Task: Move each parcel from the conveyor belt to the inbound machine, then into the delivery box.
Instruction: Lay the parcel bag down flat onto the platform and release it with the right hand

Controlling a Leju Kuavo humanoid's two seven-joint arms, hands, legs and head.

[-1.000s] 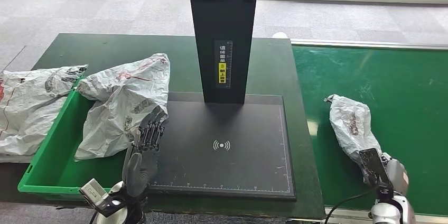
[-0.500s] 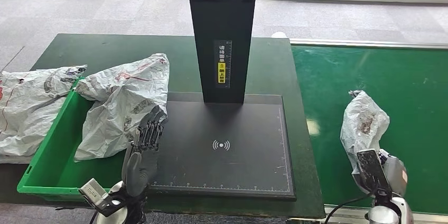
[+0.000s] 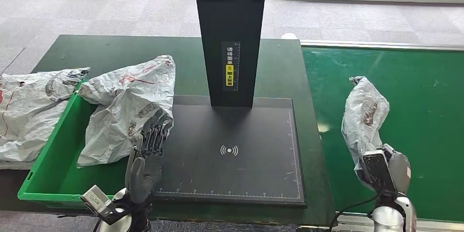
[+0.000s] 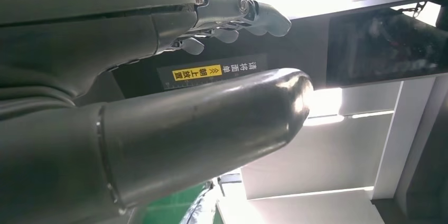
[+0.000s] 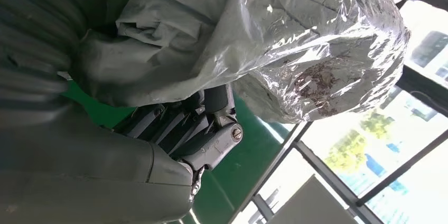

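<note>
Held in the right hand (image 3: 383, 170): a parcel (image 3: 364, 116) of crinkled grey-white plastic film, glossy, lumpy, with a brown blotch showing through the wrap. Gripped at its lower end, fingers (image 5: 179, 129) curled under the bunched film; upper end raised above the conveyor belt (image 3: 427, 111), to the right of the inbound machine (image 3: 232, 150). Belt surface: matte green, smooth, edged by a pale metal rail.

Inbound machine: flat black rectangular plate with a white wireless symbol at centre and a ruled scale along its near edge; tall black column (image 3: 230, 29) rising from its far side, carrying a yellow and white label with characters.

Left hand (image 3: 146, 158) raised at the machine's left edge, fingers straight and slightly apart, holding nothing. Dark fingers (image 4: 232, 18) and thick grey thumb seen apart in the left wrist view.

Left of the machine: delivery box (image 3: 52, 155), a green plastic tray with a lipped rim. Second parcel (image 3: 128, 106), wrinkled grey-white film with red markings, slumped over the box's right wall and touching the plate's corner. Third parcel (image 3: 30, 109), same film, draped over the box's far left wall.

Machine and box stood on a dark green table (image 3: 109, 51). Grey carpet tiles (image 3: 82, 7) beyond; window frames along the far wall.
</note>
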